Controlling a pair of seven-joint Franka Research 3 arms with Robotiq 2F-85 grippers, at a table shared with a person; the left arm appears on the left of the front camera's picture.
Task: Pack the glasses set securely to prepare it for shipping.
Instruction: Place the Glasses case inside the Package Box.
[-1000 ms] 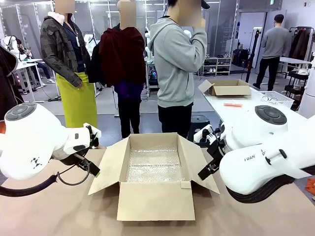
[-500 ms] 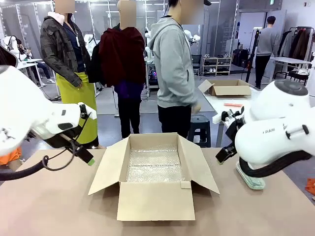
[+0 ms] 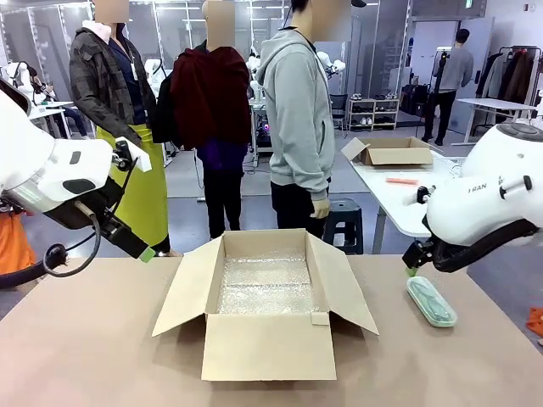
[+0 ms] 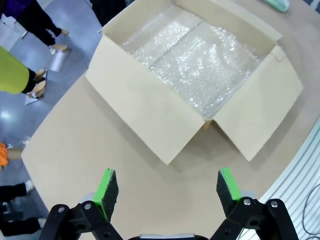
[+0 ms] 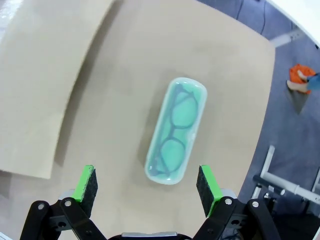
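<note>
1. Right gripper [image 3: 411, 270], front view: hovers just above the mint case [image 3: 431, 302], which lies at 3 o'clock of the open box [image 3: 265, 348]; packing not yet begun.
2. Left gripper [image 4: 167, 186], left wrist view: jaws spread, empty; bubble wrap [image 4: 195, 65] lines the box at 12 o'clock.
3. Right wrist view: jaws spread, empty; case at 12 o'clock, ungrasped.

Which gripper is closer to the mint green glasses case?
Right. The right gripper hangs open above the mint green case; the left gripper is beyond the cardboard box, at the table's opposite side.
</note>
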